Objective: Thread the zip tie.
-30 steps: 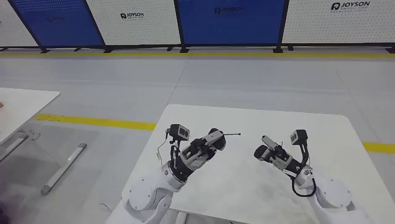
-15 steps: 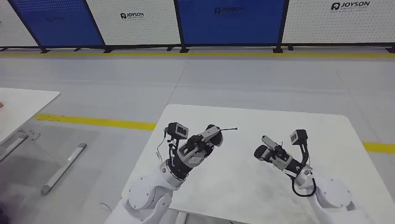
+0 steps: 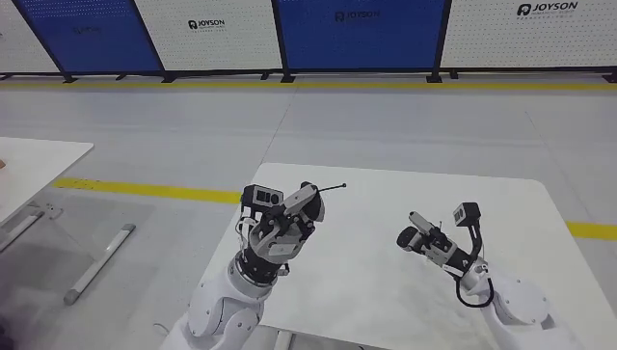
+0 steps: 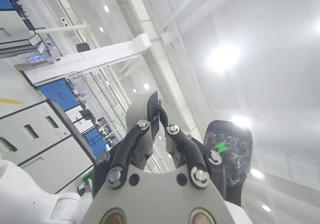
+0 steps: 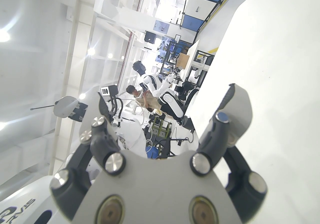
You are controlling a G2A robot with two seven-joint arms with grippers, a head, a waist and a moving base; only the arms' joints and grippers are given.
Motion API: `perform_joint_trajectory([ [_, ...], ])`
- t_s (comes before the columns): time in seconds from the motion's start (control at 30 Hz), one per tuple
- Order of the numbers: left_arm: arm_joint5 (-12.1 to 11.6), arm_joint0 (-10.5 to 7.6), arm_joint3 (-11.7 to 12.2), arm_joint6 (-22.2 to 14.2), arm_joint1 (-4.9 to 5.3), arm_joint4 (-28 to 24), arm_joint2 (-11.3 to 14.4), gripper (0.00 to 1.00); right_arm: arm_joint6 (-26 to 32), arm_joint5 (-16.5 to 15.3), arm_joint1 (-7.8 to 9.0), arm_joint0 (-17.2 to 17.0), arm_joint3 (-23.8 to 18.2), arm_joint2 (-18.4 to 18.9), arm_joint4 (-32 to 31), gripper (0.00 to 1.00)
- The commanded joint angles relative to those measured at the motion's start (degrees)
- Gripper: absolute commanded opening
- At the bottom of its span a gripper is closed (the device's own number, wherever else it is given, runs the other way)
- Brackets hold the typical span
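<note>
Left hand (image 3: 310, 200): up in the air over the left part of the table (image 3: 434, 184). Its fingers are squeezed tight on the zip tie.
Zip tie (image 3: 331, 189): a thin black strip. One end is pinched in the left hand. The rest sticks out straight, high above the table and not touching it.
Right hand (image 3: 409, 235): over the right part of the table, well apart from the left hand. Its fingers are spread wide with nothing between them.
Table: white and flat.
</note>
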Motion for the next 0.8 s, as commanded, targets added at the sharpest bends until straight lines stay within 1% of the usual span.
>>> perform_joint_trajectory([
  [0.0, 0.0, -0.02, 0.0, 0.0, 0.00, 0.1, 0.0, 0.00, 0.0, 0.0, 0.00, 0.0, 0.0, 0.0, 0.0, 1.00],
  [0.27, 0.1, -0.08, -0.1, 0.1, -0.01, 0.0, 0.0, 0.00, 0.0, 0.0, 0.00, 0.0, 0.0, 0.0, 0.0, 1.00],
  [0.3, 0.3, -0.32, -0.4, 0.3, -0.06, -0.5, 0.3, 0.00, 0.0, 0.0, 0.00, 0.0, 0.0, 0.0, 0.0, 1.00],
  [0.37, 0.0, -0.50, -1.4, -0.1, -0.16, -3.0, 0.5, 0.00, 0.0, 0.0, 0.00, 0.0, 0.0, 0.0, 0.0, 1.00],
  [0.47, 0.0, -0.33, -3.3, -1.2, -0.37, -7.1, -0.6, 0.00, 0.0, 0.0, 0.00, 0.0, 0.0, 0.0, 0.0, 1.00],
  [0.53, 0.0, 0.08, -4.1, -2.2, -0.56, -8.4, -1.5, 0.00, 0.0, 0.0, 0.00, 0.0, 0.0, 0.0, 0.0, 1.00],
  [0.67, 0.0, 0.97, -4.3, -3.4, -0.81, -8.2, -2.0, 0.00, 0.0, 0.0, 0.00, 0.0, 0.0, 0.0, 0.0, 1.00],
  [0.73, 0.0, 1.19, -4.0, -3.6, -0.86, -7.2, -1.9, 0.00, 0.0, 0.0, 0.00, 0.0, 0.0, 0.0, 0.0, 1.00],
  [0.77, 0.4, 1.29, -3.6, -3.7, -0.84, -6.1, -1.8, 0.00, 0.0, 0.0, 0.00, 0.0, 0.0, 0.0, 0.0, 1.00],
])
